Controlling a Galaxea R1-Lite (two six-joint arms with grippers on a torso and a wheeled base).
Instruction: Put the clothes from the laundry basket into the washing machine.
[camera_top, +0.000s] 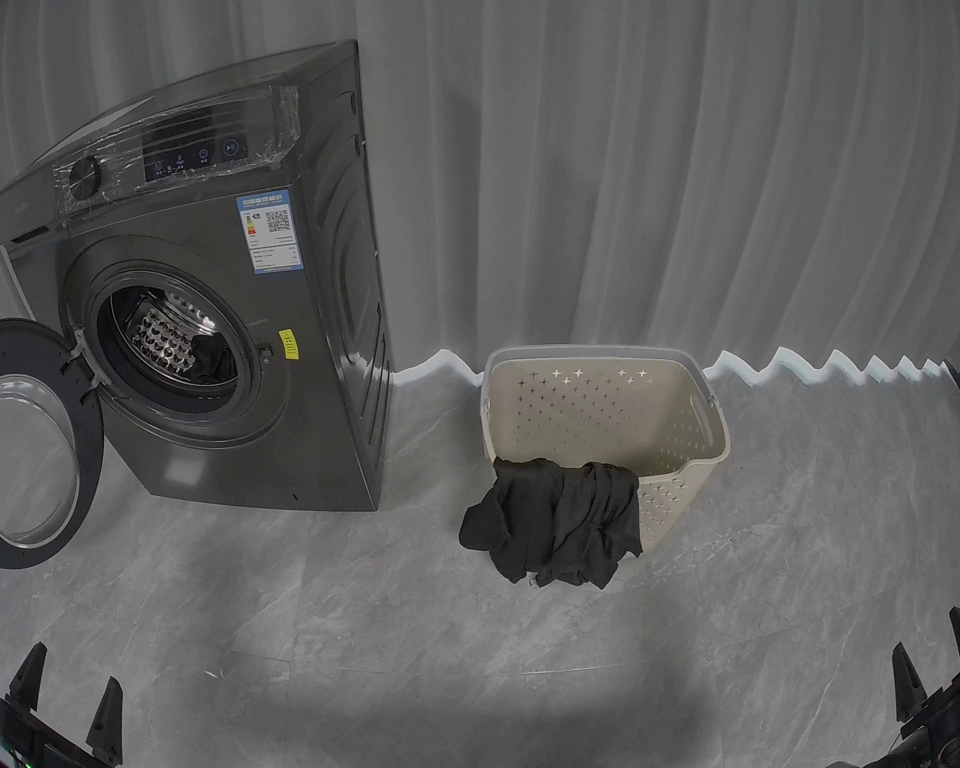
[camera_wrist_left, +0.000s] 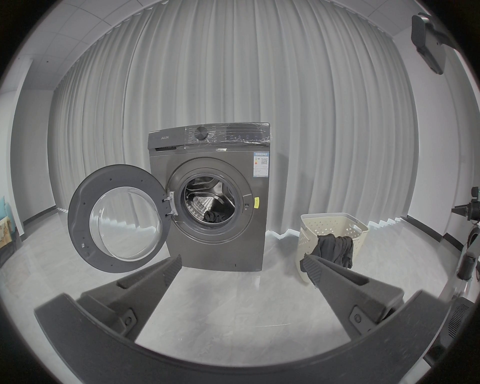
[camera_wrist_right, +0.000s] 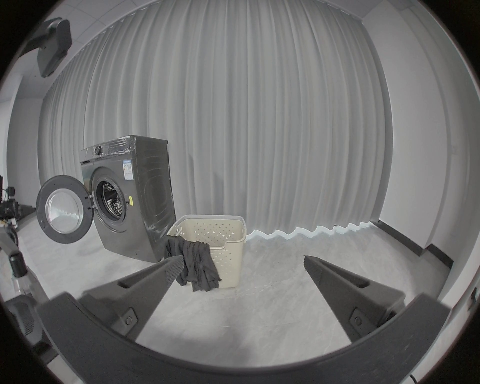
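Observation:
A cream laundry basket (camera_top: 700, 440) stands on the floor to the right of the grey washing machine (camera_top: 320, 300). A black garment (camera_top: 555, 520) hangs over the basket's near rim and down its front. The washer's round door (camera_top: 35, 440) is swung open to the left, and a dark piece of clothing (camera_top: 208, 358) lies inside the drum. My left gripper (camera_top: 65, 695) is low at the near left, open and empty. My right gripper (camera_top: 935, 665) is low at the near right, also open and empty. Both are well back from the basket (camera_wrist_left: 334, 227) (camera_wrist_right: 220, 235).
Grey tiled floor (camera_top: 400, 620) stretches between me and the machine and basket. A white curtain (camera_top: 650, 170) covers the wall behind them. The open door (camera_wrist_left: 117, 220) juts out left of the washer.

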